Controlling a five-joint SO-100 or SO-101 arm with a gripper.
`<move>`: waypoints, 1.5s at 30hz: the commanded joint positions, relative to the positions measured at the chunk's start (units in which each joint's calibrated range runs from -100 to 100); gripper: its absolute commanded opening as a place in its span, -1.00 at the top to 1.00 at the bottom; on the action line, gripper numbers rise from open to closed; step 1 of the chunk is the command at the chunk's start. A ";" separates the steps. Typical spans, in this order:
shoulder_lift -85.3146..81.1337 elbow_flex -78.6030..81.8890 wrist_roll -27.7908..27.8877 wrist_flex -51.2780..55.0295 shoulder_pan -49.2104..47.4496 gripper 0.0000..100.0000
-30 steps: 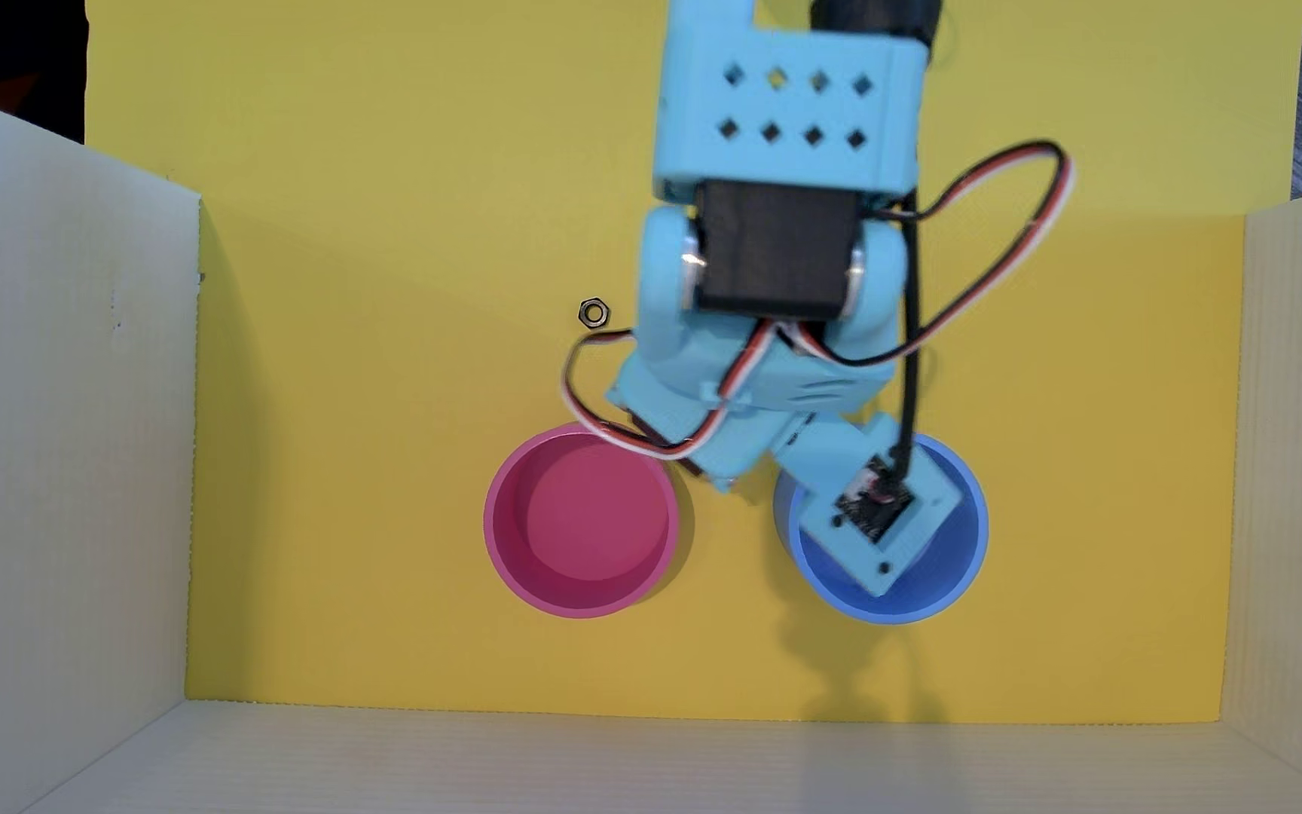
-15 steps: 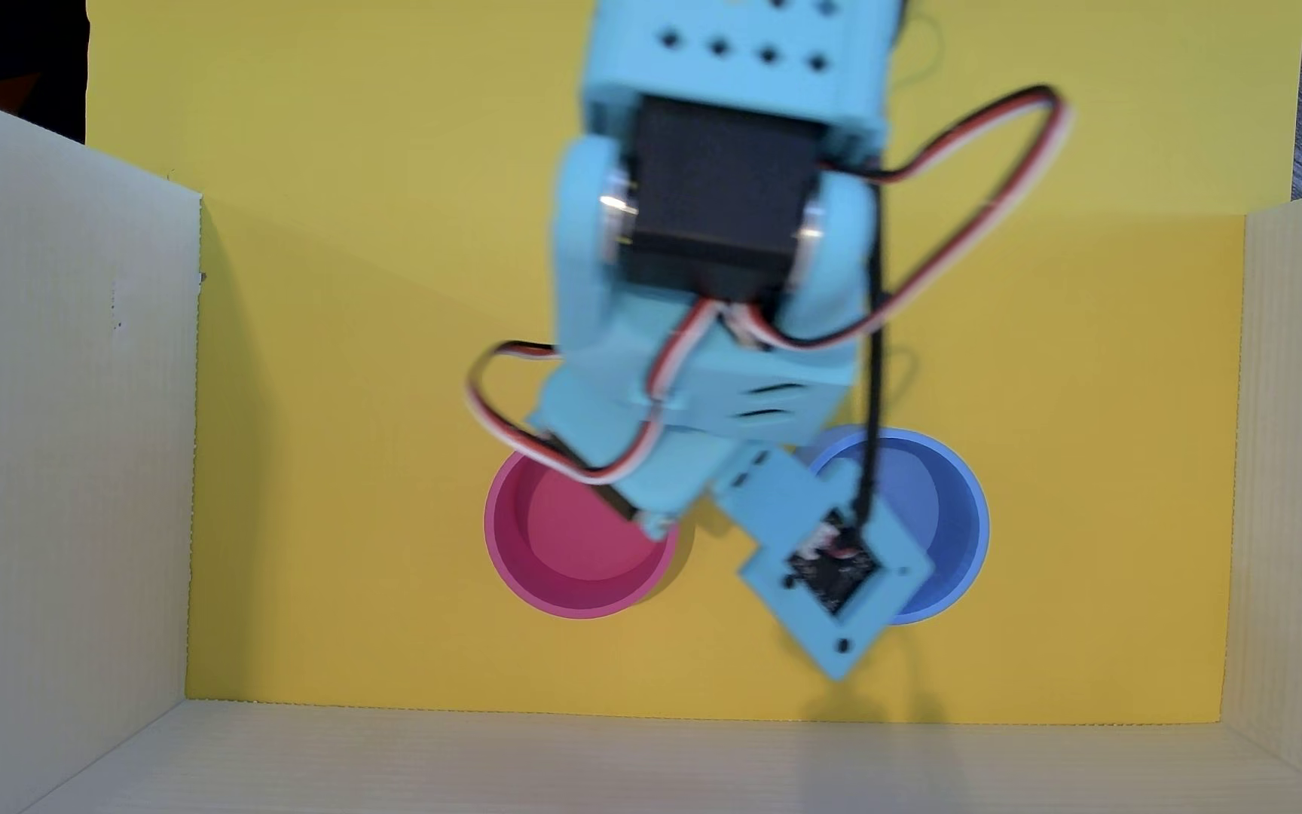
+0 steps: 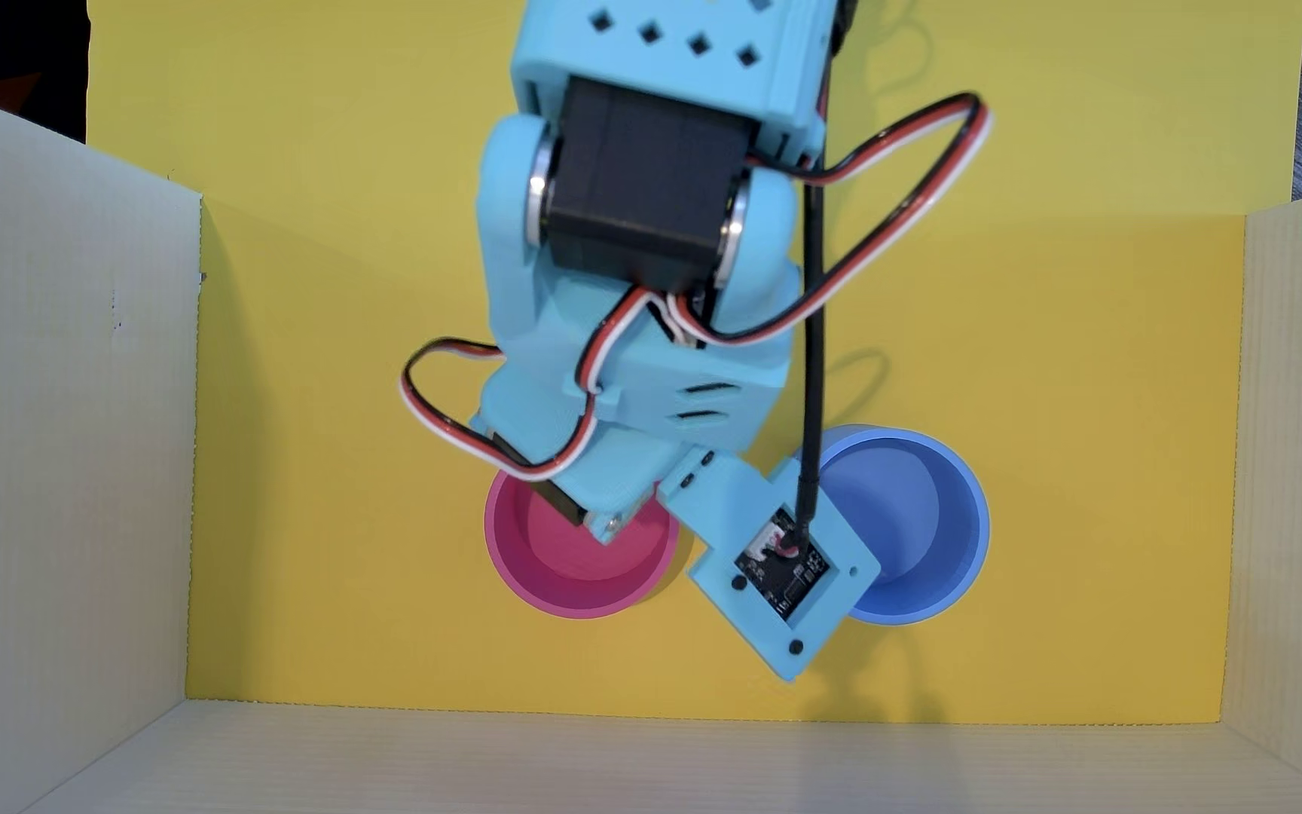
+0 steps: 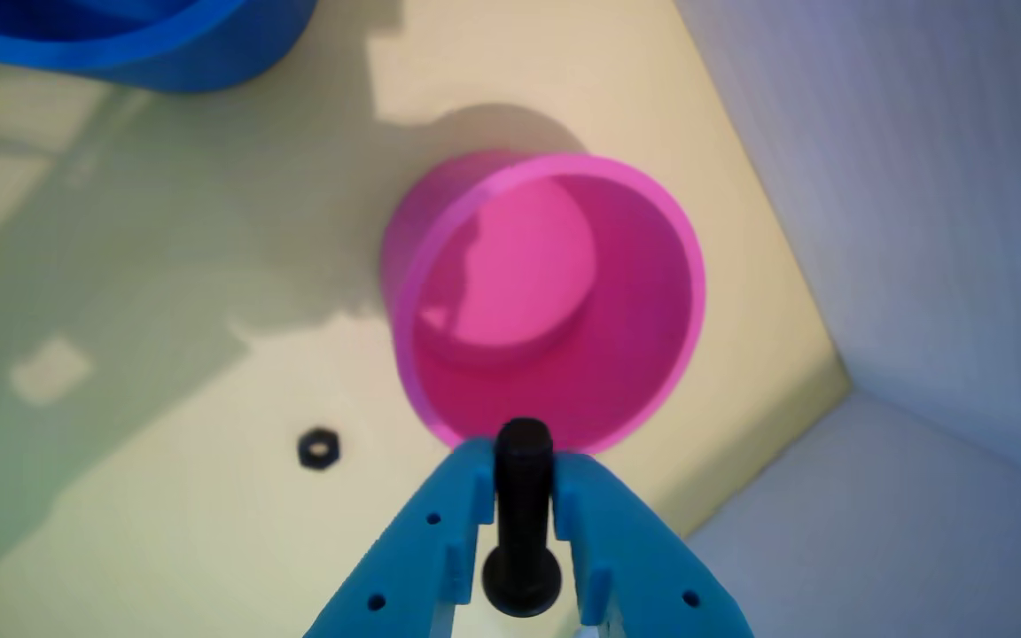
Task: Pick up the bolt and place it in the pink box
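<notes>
Black bolt [image 4: 524, 496]; pink box [image 4: 652, 354]; blue cup [image 3: 961, 532]; light-blue gripper [image 4: 521, 470]; yellow floor [image 3: 319, 470].

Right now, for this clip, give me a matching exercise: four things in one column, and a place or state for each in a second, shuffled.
Things:
1. bolt
2. pink cup
3. blue cup
4. nut

Places or states:
A. lying loose on the yellow floor
B. empty, just past the claw tips
C. clamped between the claw's fingers
D. at the wrist view's top left edge

Pairs: 1-C, 2-B, 3-D, 4-A
</notes>
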 commanded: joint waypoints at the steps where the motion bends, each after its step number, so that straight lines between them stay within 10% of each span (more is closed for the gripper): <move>1: 1.70 -3.02 -0.07 -1.42 0.39 0.98; 12: 4.81 -3.29 -0.07 -4.08 0.39 0.94; 20: 4.81 -3.11 -0.07 -3.65 0.09 0.52; 25: 4.56 -3.20 -0.07 -3.14 -0.35 1.00; 37: -21.96 13.36 3.94 6.21 -4.77 0.97; 45: -56.64 45.56 4.21 -12.49 -4.99 0.97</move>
